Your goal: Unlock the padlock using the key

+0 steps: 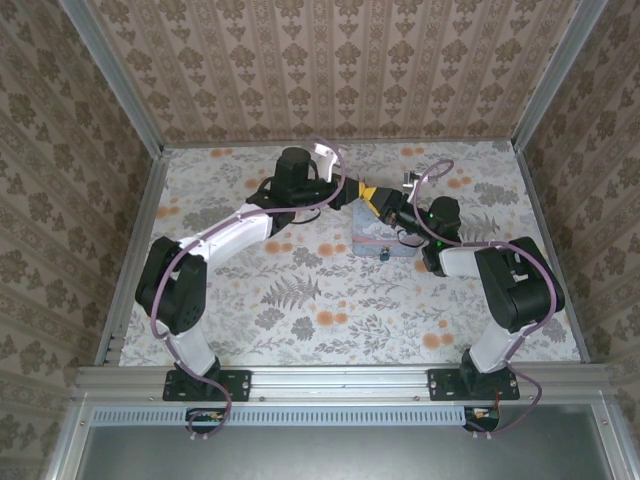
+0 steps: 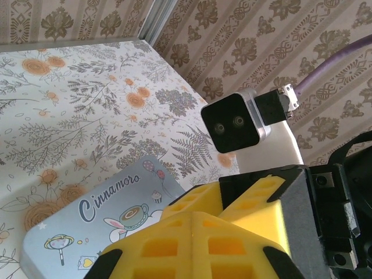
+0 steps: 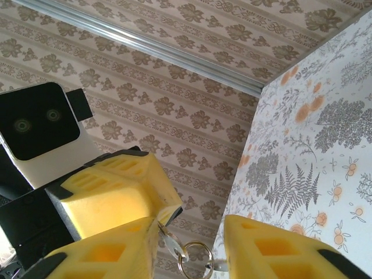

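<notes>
The left gripper (image 1: 359,187) hovers over the back of a pale blue cartoon tin (image 1: 378,236), its yellow fingers pressed together (image 2: 193,218). In the right wrist view a small silvery key (image 3: 172,244) sticks out from that gripper's tip, and a split ring (image 3: 195,259) hangs from the key. The right gripper (image 3: 192,247) faces it tip to tip, jaws apart, with the key and ring in the gap between its yellow fingers (image 3: 273,250). A tiny dark padlock (image 1: 385,254) appears to sit at the tin's front edge.
The tin's printed lid (image 2: 99,218) lies well below the left fingers. The right wrist's camera housing (image 2: 233,122) is close in front of the left gripper. The patterned back wall (image 1: 330,60) and side walls enclose the floral table (image 1: 300,300).
</notes>
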{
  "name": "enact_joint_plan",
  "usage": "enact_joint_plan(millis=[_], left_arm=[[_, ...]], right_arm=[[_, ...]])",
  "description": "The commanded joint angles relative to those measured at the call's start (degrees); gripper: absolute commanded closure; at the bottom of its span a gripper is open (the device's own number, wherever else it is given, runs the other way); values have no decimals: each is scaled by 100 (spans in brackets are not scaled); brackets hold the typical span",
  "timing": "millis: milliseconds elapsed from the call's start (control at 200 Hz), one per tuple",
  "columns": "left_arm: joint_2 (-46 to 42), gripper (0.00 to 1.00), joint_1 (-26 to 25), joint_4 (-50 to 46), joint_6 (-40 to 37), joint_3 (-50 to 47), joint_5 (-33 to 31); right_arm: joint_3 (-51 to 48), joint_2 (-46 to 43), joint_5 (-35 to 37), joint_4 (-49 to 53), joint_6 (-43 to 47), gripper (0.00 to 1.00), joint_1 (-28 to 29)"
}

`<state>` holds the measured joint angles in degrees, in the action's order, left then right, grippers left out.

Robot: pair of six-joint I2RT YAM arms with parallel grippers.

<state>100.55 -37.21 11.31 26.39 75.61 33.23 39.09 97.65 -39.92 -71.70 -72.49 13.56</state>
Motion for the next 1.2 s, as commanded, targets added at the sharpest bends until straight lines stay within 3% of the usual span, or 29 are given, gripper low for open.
enact_joint_plan(millis=[0,265,460,550,620,685,770,960,1095,1195], left_arm=[[96,100,-46,214,153,217,17],[142,100,-67,329,266,207,-55],[140,100,-91,343,288,187,-84],[127,100,-85,350,379,162,-128],[81,80,-43,393,587,111,-207],[8,54,40,394,885,60,-290],[-112,42,170,413,1340,-25,-334],[-114,39,390,-71,2437,161,156],[-2,39,351,-277,3090,192,541],[8,38,240,-339,3382,94,553]], right_arm=[[64,22,-208,-371,-28,67,55],[28,-7,-240,-368,-20,78,129],[-11,-59,-193,-340,-5,100,142],[-80,-138,-127,-213,92,100,144],[-167,-295,-57,173,359,100,139],[-242,-540,45,753,788,100,143],[-292,-936,185,1689,1429,100,149],[-109,-1849,794,3844,2908,100,267],[273,-2397,1891,5496,4171,100,685],[451,-2539,2743,6123,4765,100,1029]])
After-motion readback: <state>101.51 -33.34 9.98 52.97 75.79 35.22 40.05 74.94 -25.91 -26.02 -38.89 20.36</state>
